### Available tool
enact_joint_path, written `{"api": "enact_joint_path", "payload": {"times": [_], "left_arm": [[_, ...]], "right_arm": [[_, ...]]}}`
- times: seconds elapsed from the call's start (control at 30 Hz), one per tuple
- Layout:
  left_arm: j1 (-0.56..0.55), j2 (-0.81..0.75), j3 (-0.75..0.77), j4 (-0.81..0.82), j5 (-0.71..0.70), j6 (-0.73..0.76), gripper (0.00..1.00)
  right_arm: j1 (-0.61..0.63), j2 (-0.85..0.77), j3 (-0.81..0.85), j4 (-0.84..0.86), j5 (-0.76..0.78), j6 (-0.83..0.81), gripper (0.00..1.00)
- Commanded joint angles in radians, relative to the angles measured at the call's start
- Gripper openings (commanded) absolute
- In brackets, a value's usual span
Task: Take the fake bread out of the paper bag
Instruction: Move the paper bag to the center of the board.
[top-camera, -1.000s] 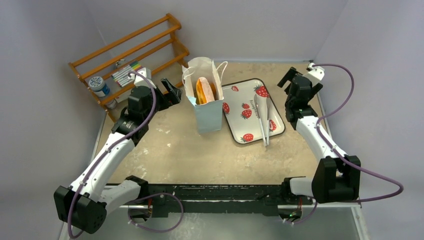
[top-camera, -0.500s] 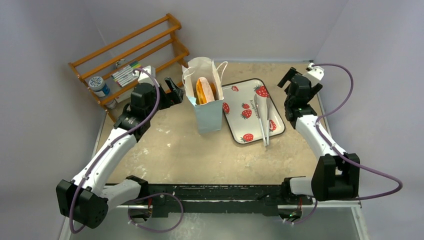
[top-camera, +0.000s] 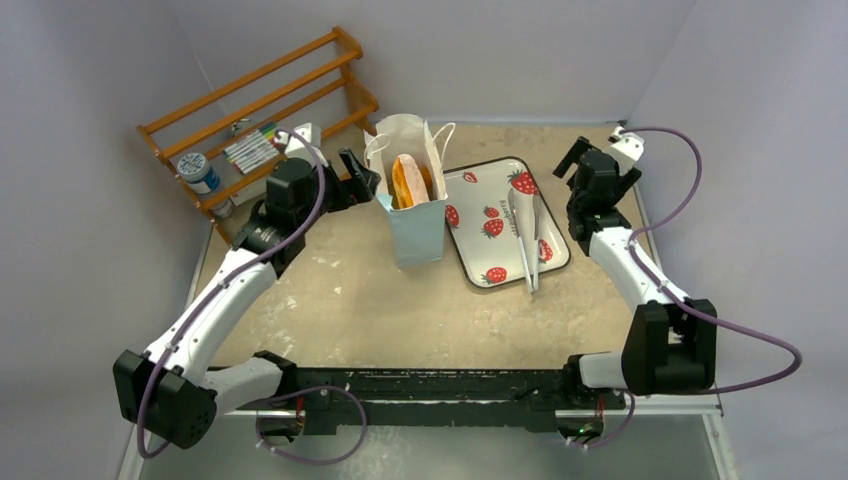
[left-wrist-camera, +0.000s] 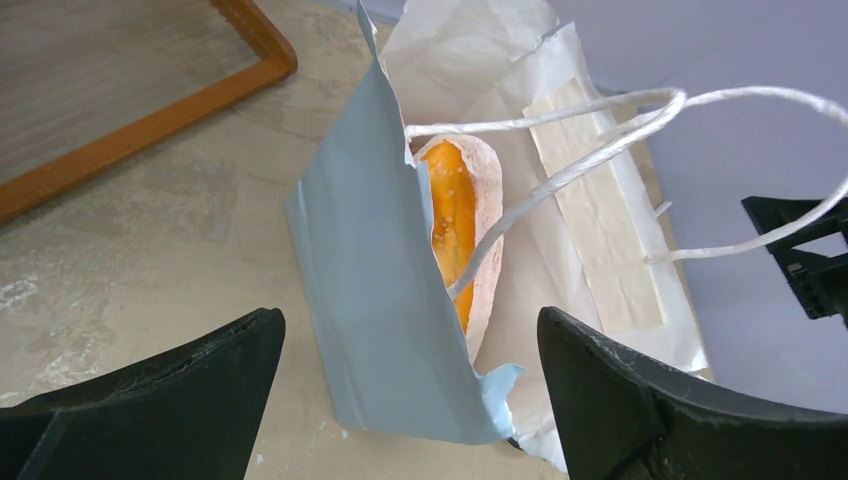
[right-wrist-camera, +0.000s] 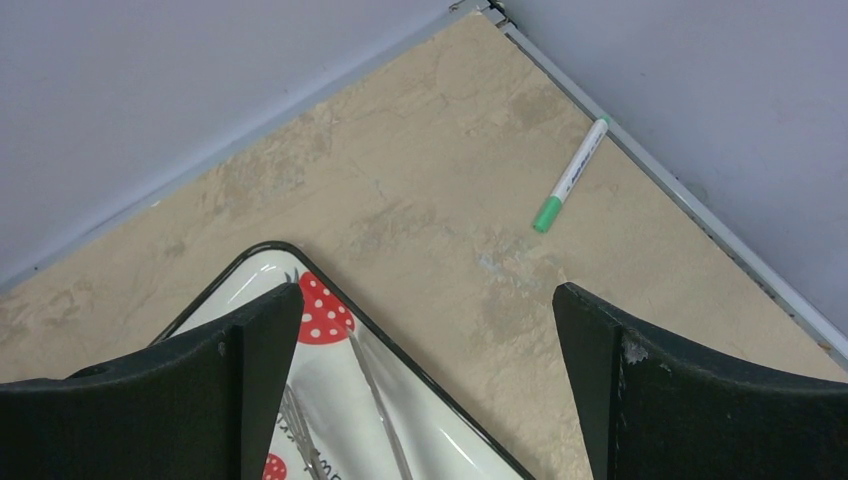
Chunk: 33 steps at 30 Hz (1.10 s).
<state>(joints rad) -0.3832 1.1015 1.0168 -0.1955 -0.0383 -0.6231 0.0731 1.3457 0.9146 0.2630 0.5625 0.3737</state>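
left gripper (top-camera: 361, 180): jaws spread wide, nothing held; sits just left of the bag's top edge, contact unclear
right gripper (top-camera: 598, 161): jaws wide apart, empty; raised near the table's far right corner, well apart from the bag
pale-blue paper bag with white cord handles (top-camera: 417, 228): upright mid-table, mouth open, just left of the tray; fills the left wrist view between the fingers (left-wrist-camera: 375, 300)
fake bread (top-camera: 405, 180): inside the bag, standing on end; orange roll with a pale edge visible (left-wrist-camera: 452, 215), other pieces can't be made out
white strawberry-print tray (top-camera: 478, 205): flat on the table, carries long metal tongs (top-camera: 525, 235)
green-capped white marker (right-wrist-camera: 568, 175): on the table near the far right wall
wooden rack (top-camera: 260, 110): far left corner
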Motion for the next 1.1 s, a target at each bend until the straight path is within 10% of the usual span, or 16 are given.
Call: {"api": "enact_joint_path", "payload": {"times": [0.0,0.3,0.67,1.07], "left_arm": [[-0.049,0.075,0.06,0.041,-0.044,0.034,0.97],[-0.132,0.213,0.114,0.033,-0.325,0.061,0.81],[-0.132,0.218,0.098,0.022,-0.473,0.075,0.14],[-0.132,0.162,0.132,-0.024,-0.561,0.154,0.11]], "right_arm": [[0.003,-0.006,0.045,0.001,0.02,-0.016,0.96],[0.038,0.007,0.096,-0.08,0.028,-0.077,0.93],[0.119,0.08,0.121,-0.318,0.005,-0.008,0.91],[0.119,0.231,0.167,-0.449,-0.034,0.053,0.92]]}}
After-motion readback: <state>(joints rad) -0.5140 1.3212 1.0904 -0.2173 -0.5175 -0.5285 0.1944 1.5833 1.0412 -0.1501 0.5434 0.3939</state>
